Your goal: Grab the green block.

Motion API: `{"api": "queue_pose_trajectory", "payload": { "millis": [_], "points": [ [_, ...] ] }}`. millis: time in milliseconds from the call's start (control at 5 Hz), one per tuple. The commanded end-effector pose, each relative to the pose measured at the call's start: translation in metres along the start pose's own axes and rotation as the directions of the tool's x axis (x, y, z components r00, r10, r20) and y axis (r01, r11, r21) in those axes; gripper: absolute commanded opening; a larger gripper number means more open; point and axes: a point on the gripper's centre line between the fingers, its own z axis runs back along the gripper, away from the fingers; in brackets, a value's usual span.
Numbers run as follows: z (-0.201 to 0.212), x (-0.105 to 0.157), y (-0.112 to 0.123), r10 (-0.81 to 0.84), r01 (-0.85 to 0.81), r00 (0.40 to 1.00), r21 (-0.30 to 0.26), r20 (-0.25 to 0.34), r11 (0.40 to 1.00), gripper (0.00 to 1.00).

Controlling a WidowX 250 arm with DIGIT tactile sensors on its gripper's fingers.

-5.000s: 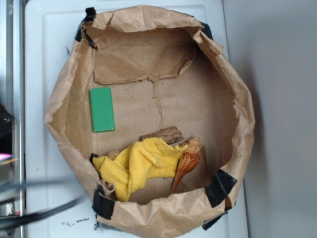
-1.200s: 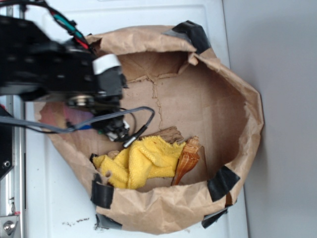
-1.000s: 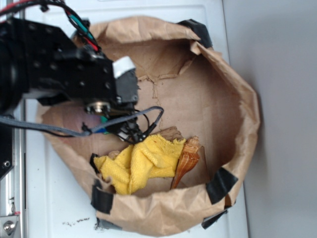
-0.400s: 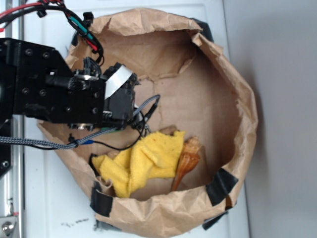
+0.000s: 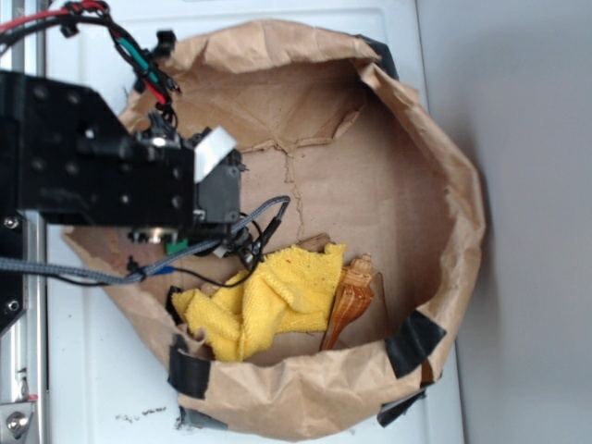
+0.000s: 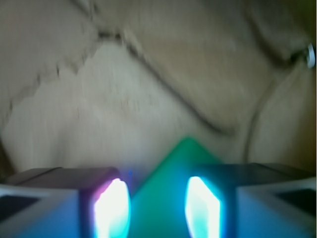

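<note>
Wrist view: my gripper's fingers are open over the green block [image 6: 171, 186], inside the paper bag [image 5: 444, 185], clear of the yellow cloth [image 5: 268, 296].

Crumpled brown paper bag [image 5: 444, 166] fills frame centre. Black robot arm [image 5: 92, 171] enters from left, over bag's left interior. Flat green rectangular block [image 6: 166, 191] sits beneath gripper [image 6: 156, 206] fingers, wrist view. Rumpled yellow cloth [image 5: 264, 301] lower centre; amber spiral shell [image 5: 350, 301] touching its right; brown wooden piece [image 5: 314, 243] at cloth's upper edge.
</note>
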Motion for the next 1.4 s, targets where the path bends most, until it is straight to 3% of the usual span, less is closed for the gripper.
{"api": "queue_pose_trajectory", "payload": {
  "millis": [0,400,800,1200],
  "points": [
    [0.036,0.008,0.007,0.189,-0.189,0.982,-0.111,-0.011,0.976,1.0],
    [0.032,0.0,0.003,0.268,-0.267,0.963,-0.108,-0.009,0.958,1.0],
    [0.001,-0.014,-0.006,0.275,-0.275,0.961,-0.018,0.016,0.961,1.0],
    [-0.034,-0.015,0.0,0.197,-0.201,0.978,0.056,0.076,0.978,1.0]
  ]
}}
